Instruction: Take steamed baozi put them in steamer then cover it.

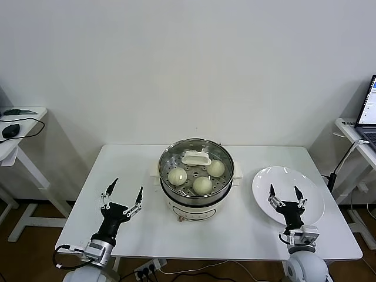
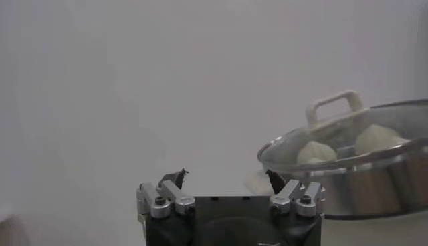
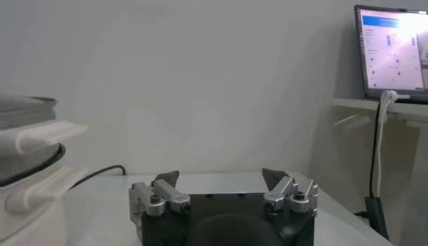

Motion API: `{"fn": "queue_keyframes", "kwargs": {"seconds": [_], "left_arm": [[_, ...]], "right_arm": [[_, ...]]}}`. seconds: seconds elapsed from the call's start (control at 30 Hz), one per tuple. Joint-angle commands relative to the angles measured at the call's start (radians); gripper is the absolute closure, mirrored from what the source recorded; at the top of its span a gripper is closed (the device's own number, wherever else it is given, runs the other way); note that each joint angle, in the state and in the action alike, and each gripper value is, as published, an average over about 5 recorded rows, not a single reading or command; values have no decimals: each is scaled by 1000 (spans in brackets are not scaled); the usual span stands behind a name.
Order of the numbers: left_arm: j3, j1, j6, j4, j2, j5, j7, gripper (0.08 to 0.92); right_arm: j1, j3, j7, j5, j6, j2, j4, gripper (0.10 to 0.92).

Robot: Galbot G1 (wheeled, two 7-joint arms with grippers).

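The steel steamer [image 1: 196,191] stands on its white cooker base at the table's middle. The clear glass cover [image 1: 173,154] sits on it, its white handle [image 1: 195,158] at the centre. Through the glass I see three cream baozi [image 1: 177,175], [image 1: 215,168], [image 1: 202,185]; a fourth is hidden or out of view. My left gripper [image 1: 124,194] is open and empty, near the table's front left, apart from the steamer. My right gripper [image 1: 286,194] is open and empty, over the front part of the white plate [image 1: 311,191]. The left wrist view shows the covered steamer [image 2: 361,177] and the gripper [image 2: 226,179].
The white plate at the right holds nothing. A side desk with a black mouse [image 1: 10,130] stands at far left. A laptop [image 1: 369,114] on a desk stands at far right, also in the right wrist view [image 3: 391,50]. The table's front edge runs just under both grippers.
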Motion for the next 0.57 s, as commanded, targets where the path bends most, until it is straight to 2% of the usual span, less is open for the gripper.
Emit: {"fn": "queue_keyframes", "kwargs": {"seconds": [0.03,0.57], "left_arm": [[-16,14,-24,0,1,-58,19,177],[-6,25,-25,-23,-8,-41,7,177]], "right_arm": [[-29,18,-20,-3,26,8,31,203],[-46,27,-40,-16,63,24,32,203]]}}
